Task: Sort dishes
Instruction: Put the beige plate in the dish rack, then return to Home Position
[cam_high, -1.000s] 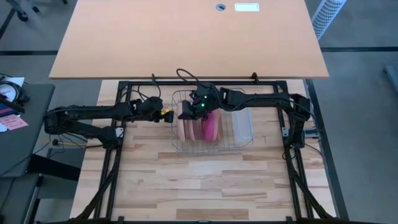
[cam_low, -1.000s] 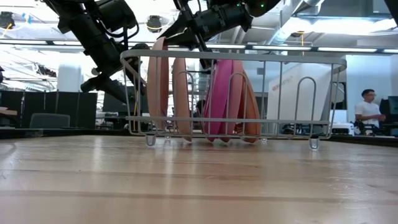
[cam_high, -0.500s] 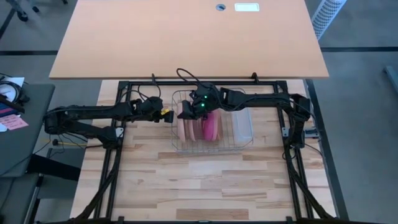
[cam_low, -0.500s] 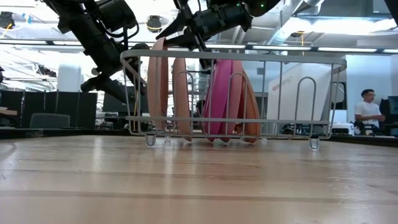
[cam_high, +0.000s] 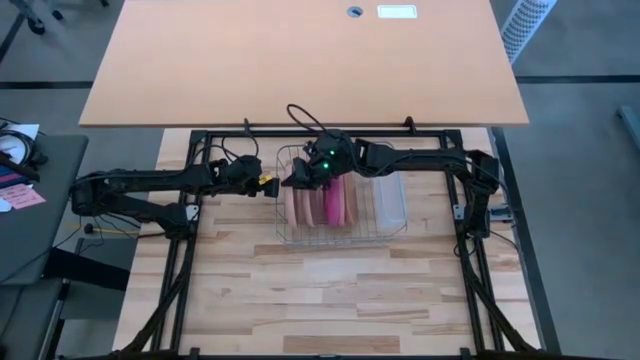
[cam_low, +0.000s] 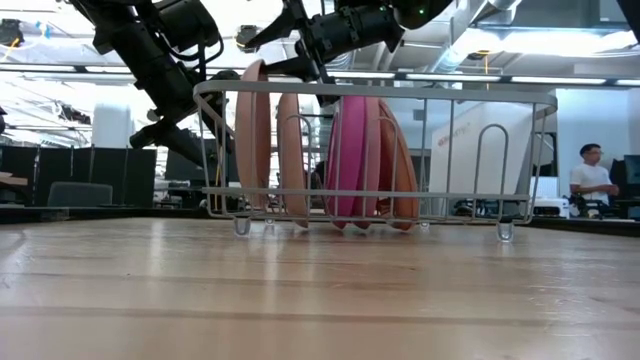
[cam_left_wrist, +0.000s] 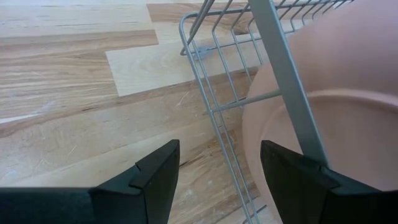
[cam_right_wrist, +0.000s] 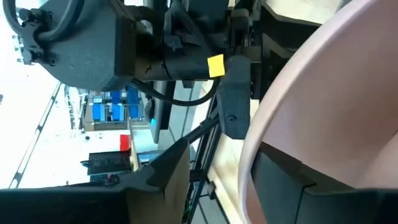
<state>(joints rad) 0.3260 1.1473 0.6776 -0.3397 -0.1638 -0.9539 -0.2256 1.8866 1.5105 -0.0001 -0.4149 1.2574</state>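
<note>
Several round plates stand on edge in the wire rack (cam_high: 345, 240): salmon and pale pink ones at its left (cam_low: 252, 140), magenta ones in the middle (cam_low: 350, 150), and a salmon one to their right (cam_low: 402, 170). My right gripper (cam_low: 262, 50) is open, above the left-end plates. In the right wrist view (cam_right_wrist: 224, 155) its fingers stand on either side of a pale plate's rim (cam_right_wrist: 249, 149). My left gripper (cam_left_wrist: 221, 180) is open and empty, just outside the rack's left wall (cam_left_wrist: 217, 93). My right gripper has one finger on each side of the left-end plate's top rim (cam_right_wrist: 249, 149), slanting down from the table's right. I cannot tell whether either finger touches it. The plate stands upright in the rack.
A translucent rectangular tub (cam_high: 390, 200) sits in the rack's right part. The rack stands at the table's far middle; bare wooden tabletop (cam_high: 330, 300) lies in front of it. A person (cam_low: 592, 175) stands far off in the room.
The magenta plates, which leaned toward the rack's right, now stand nearly upright. My right gripper has shifted slightly up and toward the table's far left, and the gap between its fingers has widened in the low view.
</note>
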